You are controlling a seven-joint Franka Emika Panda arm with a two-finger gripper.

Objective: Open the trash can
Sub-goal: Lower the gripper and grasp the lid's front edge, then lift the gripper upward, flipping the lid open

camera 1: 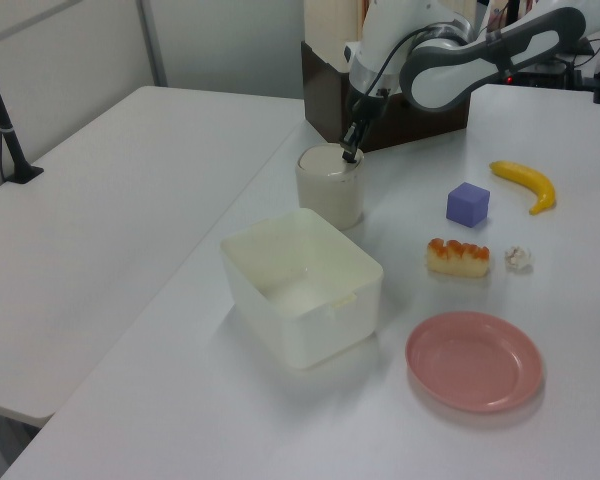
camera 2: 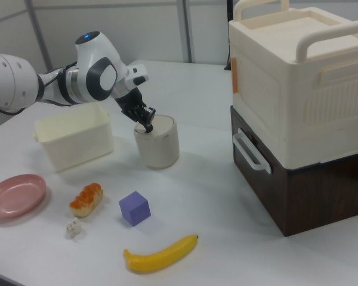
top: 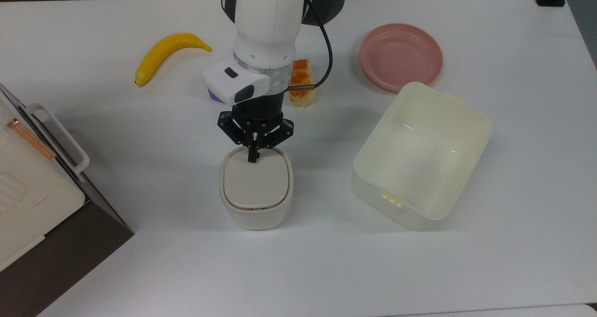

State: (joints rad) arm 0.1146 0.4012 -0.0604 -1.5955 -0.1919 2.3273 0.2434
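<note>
**Fingertips on the bin lid's rear edge**

In the top view, the curved yellow banana lies well up-left of the small cream-white rounded-square plastic trash can. The black two-finger gripper, fingers pinched together on nothing, touches its flat beige lid at the edge nearest the arm. The lid lies flat. Right of the can stands the larger pale-yellow rectangular plastic tub, and up-right of it the round pink plate.
</note>
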